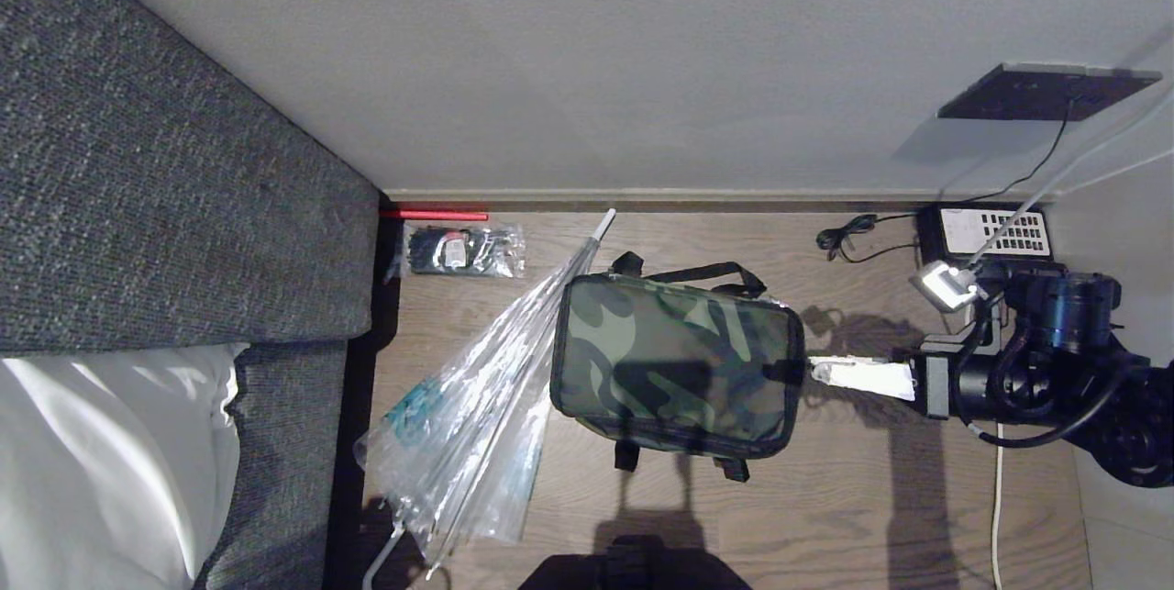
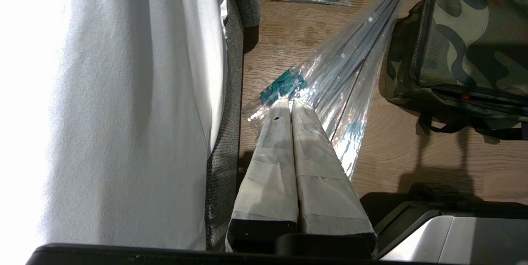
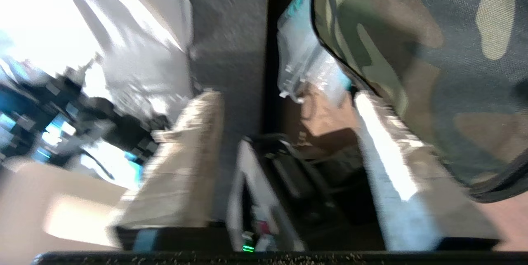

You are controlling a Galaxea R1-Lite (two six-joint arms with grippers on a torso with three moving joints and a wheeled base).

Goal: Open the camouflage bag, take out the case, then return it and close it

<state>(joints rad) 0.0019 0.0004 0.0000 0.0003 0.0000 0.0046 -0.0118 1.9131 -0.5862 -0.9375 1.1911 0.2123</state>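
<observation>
On the wooden floor (image 1: 853, 517), the camouflage bag (image 1: 677, 362) lies zipped between the clear umbrella (image 1: 477, 406) and the right gripper (image 1: 825, 372), whose fingers are spread beside the bag's edge, holding nothing. The left gripper (image 2: 291, 102) hangs pressed together above the umbrella

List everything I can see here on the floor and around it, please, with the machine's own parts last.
boxy camouflage fabric bag: one, green-brown-black, closed, mid-floor
clear plastic umbrella: one, transparent with teal bits, folded, lying along the bag's left side
clear packet of dark items: one, by the wall
black-and-white device: one, floor by the wall, right
flat black panel: one, on the wall above the device
grey fabric sofa: one, left
white cloth: one, on the sofa
right gripper: pale fingers apart, at the bag's right edge
left gripper: pale fingers together, above the umbrella
</observation>
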